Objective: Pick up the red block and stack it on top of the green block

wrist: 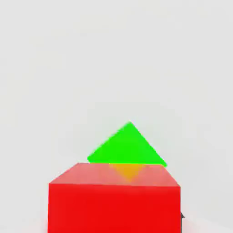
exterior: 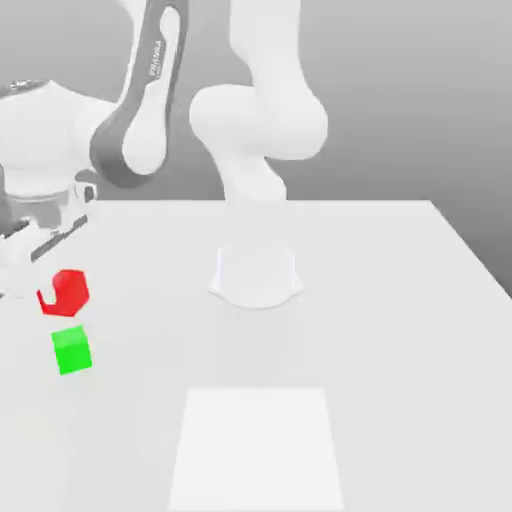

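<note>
Half done, seemingly: gripping the red block [exterior: 72, 293] between the closed jaws of the gripper [exterior: 46, 289], at the exterior view's left, apart from the green block [exterior: 72, 351]. Next, must align above, lower, release and withdraw.

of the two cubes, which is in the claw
The red cube: the claw holds it up, while the green cube sits apart, below it in the exterior view.

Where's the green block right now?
The green block sits on the table toward the exterior view's left, just below the red block held by the fingers in that picture.
</note>
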You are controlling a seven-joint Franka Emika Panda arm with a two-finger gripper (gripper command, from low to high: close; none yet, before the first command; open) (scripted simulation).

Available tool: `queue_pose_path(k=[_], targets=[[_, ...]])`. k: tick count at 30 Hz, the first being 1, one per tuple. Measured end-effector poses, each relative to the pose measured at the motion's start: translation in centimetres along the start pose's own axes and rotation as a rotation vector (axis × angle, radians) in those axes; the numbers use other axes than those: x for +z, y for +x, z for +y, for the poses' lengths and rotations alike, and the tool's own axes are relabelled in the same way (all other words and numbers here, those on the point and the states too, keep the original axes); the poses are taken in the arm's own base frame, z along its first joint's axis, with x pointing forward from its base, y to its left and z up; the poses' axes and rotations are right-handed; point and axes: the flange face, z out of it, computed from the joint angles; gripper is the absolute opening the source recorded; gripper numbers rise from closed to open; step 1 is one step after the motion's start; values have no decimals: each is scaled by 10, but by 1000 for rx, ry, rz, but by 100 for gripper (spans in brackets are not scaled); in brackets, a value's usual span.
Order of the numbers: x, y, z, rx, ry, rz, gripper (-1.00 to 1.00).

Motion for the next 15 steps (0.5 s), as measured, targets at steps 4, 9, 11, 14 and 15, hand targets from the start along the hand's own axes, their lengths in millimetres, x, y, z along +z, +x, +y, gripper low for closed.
queue_pose_path(k=[4,9,11,14,15], targets=[[10,0,-3,3,7,-2,-100],[33,-1,-3,1,5,-1,-100],[44,0,-2,3,2,0,-100],[62,3,2,8,-6,3,100],[62,3,2,8,-6,3,100]])
